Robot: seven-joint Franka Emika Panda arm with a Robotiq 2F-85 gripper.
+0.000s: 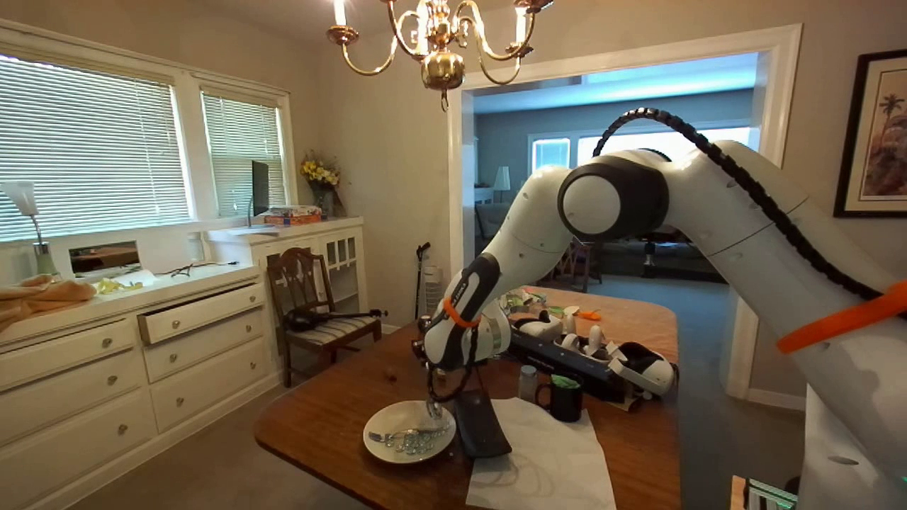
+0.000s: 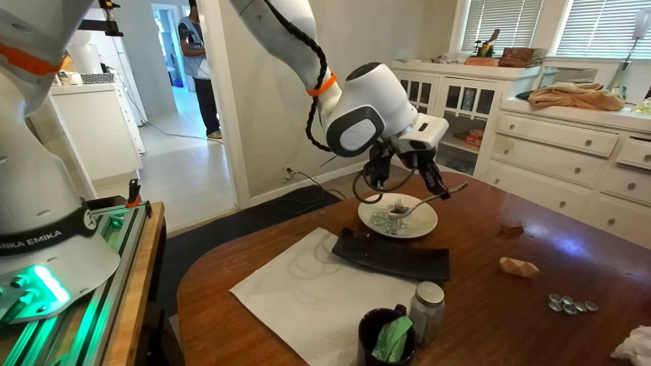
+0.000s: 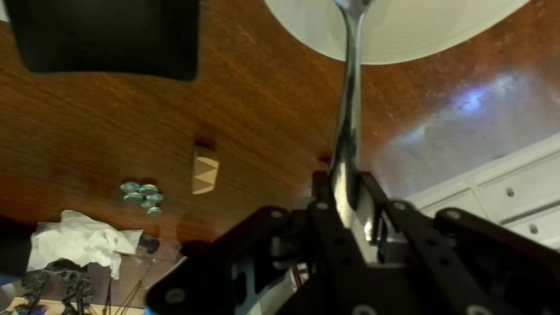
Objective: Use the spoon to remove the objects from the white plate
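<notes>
Claw (image 3: 343,186) clamped on the spoon (image 3: 350,96), which reaches over the white plate (image 2: 419,226). Glass beads (image 2: 381,219) lie on the plate — clearing judged unfinished. 6 loose beads (image 2: 569,307) sit on the surface (image 2: 483,305) — origin unproven.

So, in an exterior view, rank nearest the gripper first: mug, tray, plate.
From the gripper:
1. Plate, under the spoon
2. Tray, on the plate's camera side
3. Mug, past the tray, beside the jar

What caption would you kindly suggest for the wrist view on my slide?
The hand grips the spoon, whose far end extends over the white plate on the wooden table.
</notes>
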